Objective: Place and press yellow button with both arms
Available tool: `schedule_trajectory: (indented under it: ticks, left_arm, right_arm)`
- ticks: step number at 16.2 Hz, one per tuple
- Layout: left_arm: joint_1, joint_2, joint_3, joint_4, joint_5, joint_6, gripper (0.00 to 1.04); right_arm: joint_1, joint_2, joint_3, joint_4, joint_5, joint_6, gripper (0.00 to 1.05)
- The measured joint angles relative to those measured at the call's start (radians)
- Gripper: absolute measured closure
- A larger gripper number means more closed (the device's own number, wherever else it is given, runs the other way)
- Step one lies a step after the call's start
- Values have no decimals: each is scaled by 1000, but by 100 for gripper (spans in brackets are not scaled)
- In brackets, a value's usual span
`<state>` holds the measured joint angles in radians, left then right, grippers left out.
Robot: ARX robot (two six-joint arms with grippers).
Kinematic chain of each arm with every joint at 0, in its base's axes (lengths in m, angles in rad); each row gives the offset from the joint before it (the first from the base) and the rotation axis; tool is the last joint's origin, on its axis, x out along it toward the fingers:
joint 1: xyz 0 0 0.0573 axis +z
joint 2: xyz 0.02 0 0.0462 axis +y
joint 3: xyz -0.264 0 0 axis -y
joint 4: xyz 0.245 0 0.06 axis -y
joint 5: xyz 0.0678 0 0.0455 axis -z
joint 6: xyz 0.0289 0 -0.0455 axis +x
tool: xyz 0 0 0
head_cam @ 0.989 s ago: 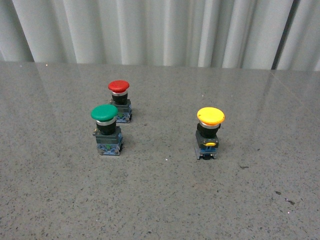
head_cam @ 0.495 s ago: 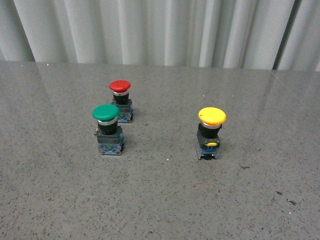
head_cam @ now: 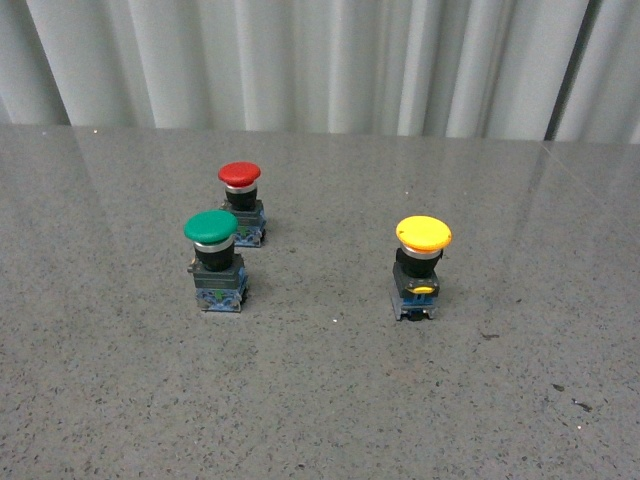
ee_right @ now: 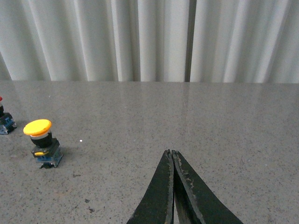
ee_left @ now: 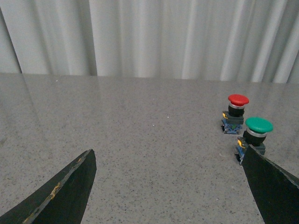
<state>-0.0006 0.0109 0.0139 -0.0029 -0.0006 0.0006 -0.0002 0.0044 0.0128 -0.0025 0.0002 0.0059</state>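
Left gripper (ee_left: 170, 184) stands wide apart in its wrist view: two dark fingers (ee_left: 65, 196) rise from the lower corners of the frame with bare table between them, and nothing is held. Both fingers are cut off by the bottom edge, so only their tips show. Right gripper (ee_right: 173, 161) is closed, its two fingers pressed tip to tip at the lower centre of its wrist view, empty; their lower parts also run out of the frame. Neither arm shows in the front view.

On the grey speckled table (head_cam: 320, 400) the yellow button (head_cam: 420, 265) stands upright at right of centre in the front view, its long axis vertical, yellow mushroom cap on top, black collar below it and a blue-grey base touching the table. A small yellow tab on the base faces the camera. In the right wrist view the same button sits at the far left, mid-height, well apart from the closed fingertips.

Well apart to its left in the front view stand the green button (head_cam: 213, 258) and, just behind it, the red button (head_cam: 240, 200), both upright. In the left wrist view the green one's base is partly hidden behind the right-hand finger; in the right wrist view the red one is cut by the left edge. Pale pleated curtains (head_cam: 320, 60) fill the upper part of every view.
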Motion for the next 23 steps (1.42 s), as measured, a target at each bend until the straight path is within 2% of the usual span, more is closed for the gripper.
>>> schedule_trajectory:
  ticks: [3, 4, 5, 7, 10, 11, 23]
  left_arm:
    - [0, 0, 0, -1, 0, 0, 7]
    - [0, 0, 0, -1, 0, 0, 7]
    - [0, 0, 0, -1, 0, 0, 7]
    - [0, 0, 0, -1, 0, 0, 7]
    - [0, 0, 0, -1, 0, 0, 7]
    - [0, 0, 0, -1, 0, 0, 7]
    - [0, 0, 0, -1, 0, 0, 7]
  right_arm:
    - [0, 0, 0, -2, -1, 0, 103]
    - [0, 0, 0, -2, -1, -1, 99]
    - [0, 0, 0, -2, -1, 0, 85]
    - [0, 0, 0, -2, -1, 0, 63]
    - [0, 0, 0, -2, -1, 0, 19]
    - [0, 0, 0, -2, -1, 0, 8]
    - [0, 0, 0, -2, -1, 0, 7]
